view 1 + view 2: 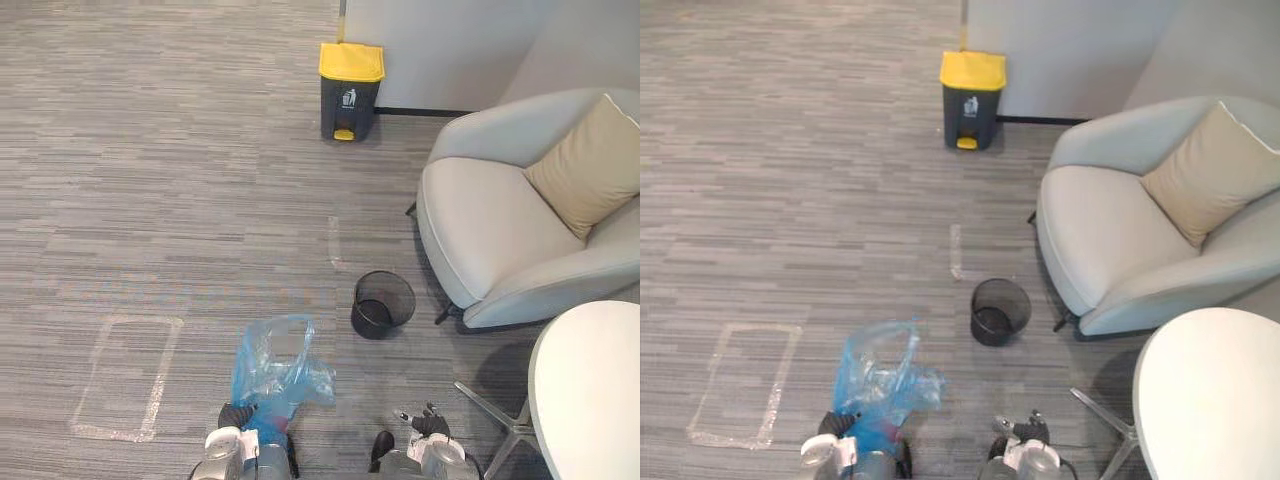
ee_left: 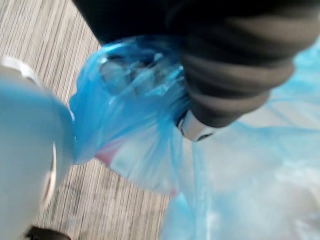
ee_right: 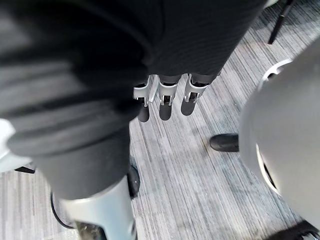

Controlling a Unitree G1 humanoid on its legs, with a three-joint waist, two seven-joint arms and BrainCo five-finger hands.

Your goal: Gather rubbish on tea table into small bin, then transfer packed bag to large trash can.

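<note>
My left hand (image 1: 233, 418) squeezes the blue bag (image 1: 272, 365) shut, and my right hand (image 3: 160, 102) hangs loose and empty. I think it's carrying time. Next I walk it over to the yellow-lid trash can (image 1: 350, 92).

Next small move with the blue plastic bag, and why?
Probably step forward toward the yellow-lidded dark pedal trash can by the wall: the left hand grips the translucent blue plastic bag, already out of the black mesh bin, and the can stands well ahead.
</note>
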